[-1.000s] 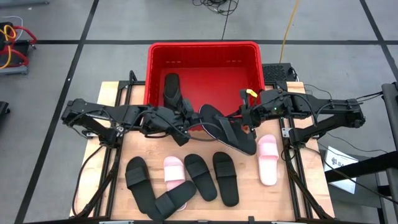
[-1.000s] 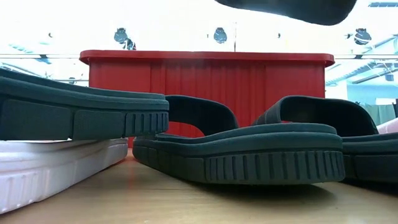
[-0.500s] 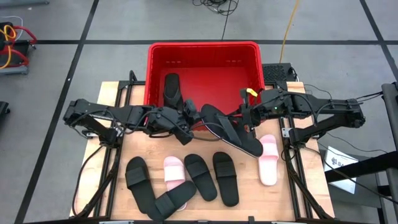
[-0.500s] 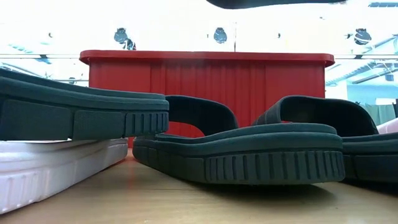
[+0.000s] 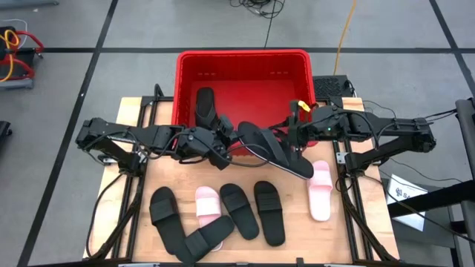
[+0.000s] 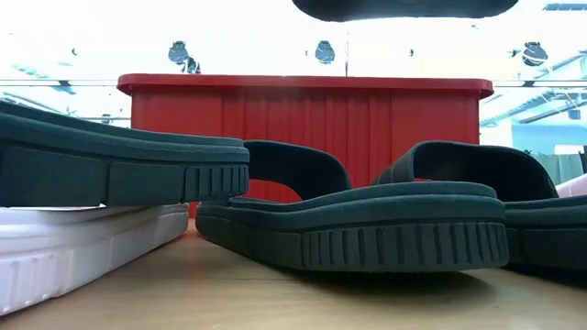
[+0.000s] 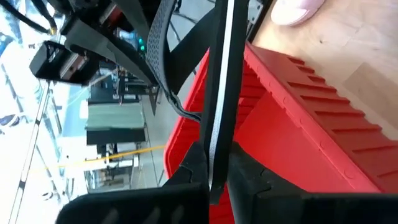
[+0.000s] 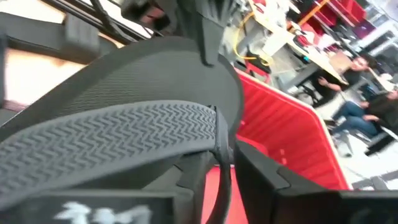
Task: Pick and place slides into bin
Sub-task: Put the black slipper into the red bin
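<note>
A black flip-flop (image 5: 274, 150) hangs in the air over the near rim of the red bin (image 5: 241, 55), between my two grippers. My left gripper (image 5: 228, 141) is shut on its left end. My right gripper (image 5: 291, 139) is at its middle, slightly open, with red showing in the gap beside a thin strap (image 8: 219, 143). One black slide (image 5: 204, 104) lies on the bin's floor. Several black slides (image 5: 239, 210) and two pink ones (image 5: 319, 189) lie on the table, one black one resting on a pink one. The low view shows only the flip-flop's underside (image 6: 404, 7) at the top. My left gripper pinches the flip-flop's thin sole at its end (image 7: 216, 163) between the two fingers. The fingers come about level from the table's left. The flip-flop is lifted clear and reaches away from the fingers along their line. My right gripper's fingers (image 8: 194, 180) flank the strap; I cannot tell whether they touch it.
The bin's near wall (image 6: 303, 119) rises behind the row of slides on the table. Black frame rails (image 5: 141, 185) run along both sides of the wooden top. People sit beyond the table in the right wrist view (image 8: 367, 106).
The flip-flop has shifted between the grippers. Its near end has swung a little toward the table's right edge, and it shows narrower from above. Both arms have stayed in place.
</note>
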Controlling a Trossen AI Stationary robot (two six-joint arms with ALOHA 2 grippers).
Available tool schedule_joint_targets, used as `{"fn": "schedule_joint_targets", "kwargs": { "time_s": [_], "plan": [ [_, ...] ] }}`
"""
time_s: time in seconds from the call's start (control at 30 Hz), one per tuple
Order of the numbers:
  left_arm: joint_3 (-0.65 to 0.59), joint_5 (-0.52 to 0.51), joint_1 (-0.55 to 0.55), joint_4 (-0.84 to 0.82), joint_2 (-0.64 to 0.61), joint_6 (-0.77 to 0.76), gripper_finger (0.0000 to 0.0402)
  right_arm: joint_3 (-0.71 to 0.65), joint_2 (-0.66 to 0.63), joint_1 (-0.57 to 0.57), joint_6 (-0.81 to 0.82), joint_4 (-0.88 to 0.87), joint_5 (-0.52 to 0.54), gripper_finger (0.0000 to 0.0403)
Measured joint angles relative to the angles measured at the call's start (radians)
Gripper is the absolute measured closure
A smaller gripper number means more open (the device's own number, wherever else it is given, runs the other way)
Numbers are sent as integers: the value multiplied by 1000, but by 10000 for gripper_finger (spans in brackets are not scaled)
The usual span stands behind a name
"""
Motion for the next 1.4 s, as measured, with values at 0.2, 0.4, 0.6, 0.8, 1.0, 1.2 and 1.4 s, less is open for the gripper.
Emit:
{"fn": "schedule_joint_targets", "kwargs": {
  "time_s": [0.2, 0.4, 0.6, 0.8, 1.0, 1.2, 1.4],
  "plan": [
    [0, -94, 1, -16, 0, -9, 392, 0, 0, 1, 0, -12, 29, 255],
    [0, -174, 13, -23, 0, -64, 392, 0, -4, 1, 0, -58, 111, 204],
    [0, -248, 53, -55, 0, -129, 388, 0, -18, 1, 0, -140, 261, 189],
    [0, -283, 115, -181, 0, -280, 394, 0, -43, 1, -17, -171, 392, 194],
    [0, -335, 205, -259, 0, -514, 393, 0, -70, 1, -27, -177, 453, 189],
    [0, -383, 302, -319, 0, -849, 390, 0, -82, 1, -27, -177, 449, 192],
    [0, -316, 365, -373, 0, -1150, 394, 0, -82, 0, -26, -177, 448, 194]
  ]
}}
